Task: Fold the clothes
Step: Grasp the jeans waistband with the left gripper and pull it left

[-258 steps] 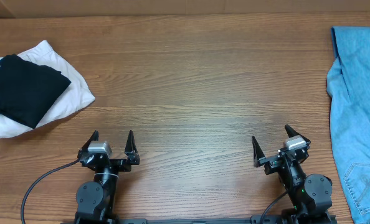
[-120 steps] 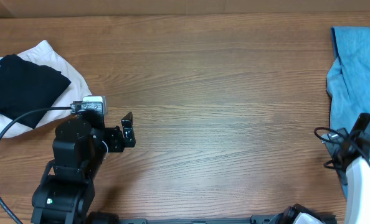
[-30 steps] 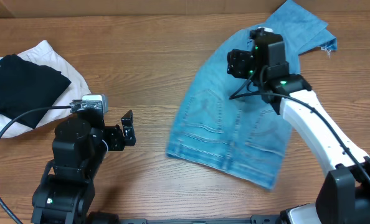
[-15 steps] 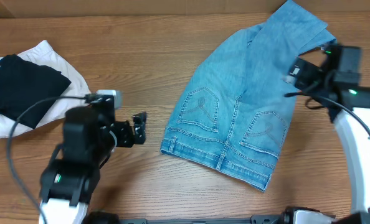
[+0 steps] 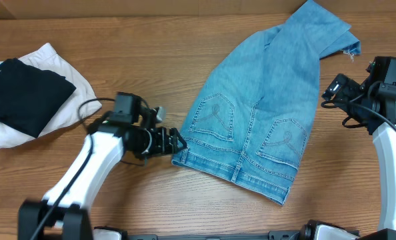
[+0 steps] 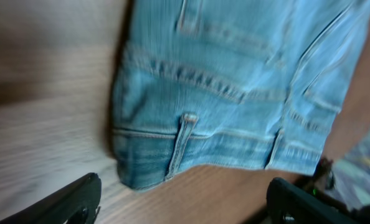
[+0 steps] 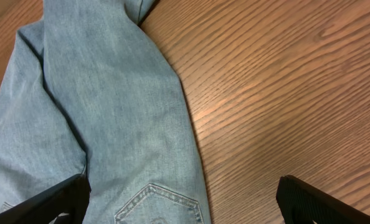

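The clothes, a pair of light blue jeans (image 5: 258, 120), lie flat mid-table with the back pockets up. Their waistband faces the near edge and the legs run to the far right, ending in a frayed hem (image 5: 350, 49). My left gripper (image 5: 174, 142) is open at the waistband's left corner, just short of the denim. In the left wrist view the belt loop (image 6: 181, 142) and that corner lie ahead of the left gripper (image 6: 182, 208). My right gripper (image 5: 330, 92) hovers open to the right of the jeans. The right wrist view shows a pocket (image 7: 160, 202) beside the right gripper (image 7: 185, 205).
A black folded garment (image 5: 25, 93) rests on a white one (image 5: 75, 110) at the far left of the wooden table (image 5: 151, 67). Bare wood lies between that pile and the jeans, and to the right of the jeans under my right arm.
My left arm has swung right up to the waistband corner. My right arm has drawn away from the jeans to the right. The jeans have lain still for the last half second.
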